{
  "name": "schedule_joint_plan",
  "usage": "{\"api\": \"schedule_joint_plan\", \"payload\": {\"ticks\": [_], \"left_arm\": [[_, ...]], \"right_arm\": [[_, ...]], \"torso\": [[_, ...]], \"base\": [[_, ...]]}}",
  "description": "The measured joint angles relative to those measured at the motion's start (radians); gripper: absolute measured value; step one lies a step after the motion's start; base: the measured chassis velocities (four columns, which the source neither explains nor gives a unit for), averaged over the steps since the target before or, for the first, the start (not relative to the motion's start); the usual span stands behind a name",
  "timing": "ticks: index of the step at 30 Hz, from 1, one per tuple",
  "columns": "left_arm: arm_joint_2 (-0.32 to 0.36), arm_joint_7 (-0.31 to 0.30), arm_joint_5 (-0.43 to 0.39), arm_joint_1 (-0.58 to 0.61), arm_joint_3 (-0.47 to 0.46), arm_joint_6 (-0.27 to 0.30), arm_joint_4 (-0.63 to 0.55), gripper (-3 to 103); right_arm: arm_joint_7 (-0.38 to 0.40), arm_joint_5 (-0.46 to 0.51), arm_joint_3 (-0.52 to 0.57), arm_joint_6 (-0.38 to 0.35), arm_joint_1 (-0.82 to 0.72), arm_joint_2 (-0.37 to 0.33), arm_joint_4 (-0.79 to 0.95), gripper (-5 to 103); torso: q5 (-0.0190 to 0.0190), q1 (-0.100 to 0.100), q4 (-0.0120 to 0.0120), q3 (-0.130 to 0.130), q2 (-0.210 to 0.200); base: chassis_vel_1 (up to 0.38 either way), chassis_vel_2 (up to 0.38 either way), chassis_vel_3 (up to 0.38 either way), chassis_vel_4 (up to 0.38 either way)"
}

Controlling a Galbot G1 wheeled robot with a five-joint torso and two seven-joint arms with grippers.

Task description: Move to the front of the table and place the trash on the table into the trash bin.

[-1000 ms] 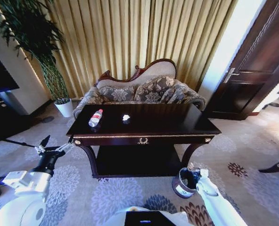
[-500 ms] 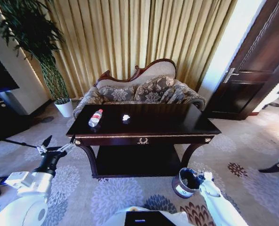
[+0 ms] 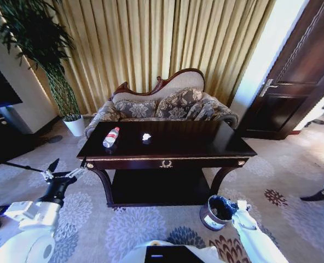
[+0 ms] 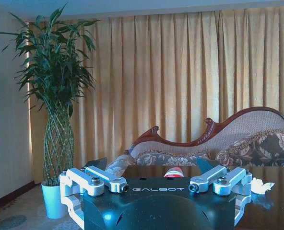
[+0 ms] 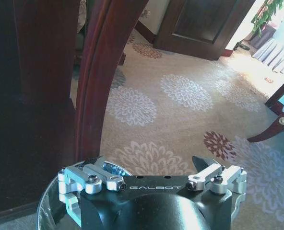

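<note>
The dark glossy table point(image 3: 206, 143) with gold trim stands in front of me. On its left part lies the trash: a clear bottle point(image 3: 111, 137) with a red cap, and a crumpled white paper piece point(image 3: 146, 137) to its right. My left gripper point(image 3: 69, 164) is open and hovers off the table's left front corner, above tabletop height. The left wrist view looks between its open fingers point(image 4: 151, 165) at the bottle's cap point(image 4: 173, 172), with the paper point(image 4: 259, 187) outside the right finger. The round dark trash bin point(image 3: 212, 215) stands on the carpet by the table's right front leg. My open right gripper point(image 5: 149, 162) hangs just above the bin rim point(image 5: 45, 206).
A floral sofa point(image 3: 162, 107) stands behind the table before gold curtains. A tall potted plant point(image 3: 58, 82) stands at the back left and a dark door point(image 3: 293, 82) at the right. The curved table leg point(image 5: 101, 81) is close to my right gripper. Patterned carpet point(image 3: 282, 181) lies open to the right.
My right arm has drawn slightly right and back, uncovering more of the trash bin's opening. The left gripper has hardly moved.
</note>
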Motion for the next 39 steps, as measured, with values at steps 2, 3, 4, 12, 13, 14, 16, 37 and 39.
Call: {"api": "schedule_joint_plan", "payload": {"ticks": [2, 3, 4, 12, 13, 14, 16, 37, 39], "left_arm": [[0.001, 0.000, -0.001, 0.000, 0.000, 0.000, 0.000, 100], [0.002, 0.000, -0.002, -0.001, 0.000, 0.000, 0.000, 100], [0.002, 0.000, -0.003, -0.004, 0.001, 0.000, 0.000, 100], [-0.006, 0.000, -0.037, -0.014, 0.003, -0.001, 0.000, 100], [-0.007, 0.000, -0.042, -0.014, 0.003, -0.001, 0.000, 100], [-0.007, 0.000, -0.042, -0.014, 0.003, -0.001, 0.000, 100], [-0.005, 0.000, -0.054, -0.016, 0.004, -0.001, 0.002, 100], [0.011, -0.001, -0.089, -0.022, -0.002, 0.009, 0.000, 100], [0.011, 0.000, -0.089, -0.022, -0.002, 0.014, 0.000, 100]], "right_arm": [[0.000, 0.006, 0.003, -0.001, -0.003, -0.002, 0.007, 100], [0.000, 0.013, 0.007, -0.002, -0.008, -0.004, 0.015, 100], [-0.001, 0.023, 0.013, -0.009, -0.021, -0.008, 0.042, 100], [-0.122, 0.177, 0.079, -0.013, -0.198, -0.052, 0.410, 100], [-0.138, 0.209, 0.095, -0.008, -0.240, -0.052, 0.489, 100], [-0.138, 0.209, 0.095, -0.008, -0.240, -0.052, 0.489, 100], [-0.156, 0.234, 0.121, 0.009, -0.312, -0.044, 0.632, 100], [-0.098, 0.132, 0.082, -0.042, -0.412, -0.020, 1.277, 100], [-0.092, 0.133, 0.083, -0.042, -0.409, -0.022, 1.271, 100]], "torso": [[0.0000, 0.000, 0.0000, 0.000, 0.000], [0.0000, 0.000, 0.0000, 0.000, 0.000], [0.0002, 0.000, 0.0000, 0.000, 0.000], [-0.0002, 0.000, 0.0003, 0.000, 0.000], [-0.0003, 0.000, 0.0003, 0.000, 0.000], [-0.0003, 0.000, 0.0003, 0.000, 0.000], [-0.0003, 0.000, -0.0004, 0.000, 0.000], [0.0001, 0.000, 0.0000, 0.000, 0.000], [0.0001, 0.000, -0.0001, 0.000, 0.000]], "base": [[0.000, 0.000, 0.000, 0.000], [0.000, 0.000, 0.000, 0.000], [0.000, 0.000, 0.000, 0.000], [0.000, 0.000, 0.000, 0.000], [0.000, 0.000, 0.000, 0.000], [0.000, 0.000, 0.000, 0.000], [0.000, 0.000, 0.000, 0.000], [0.000, 0.000, 0.000, 0.000], [0.000, 0.000, 0.000, 0.000]]}}
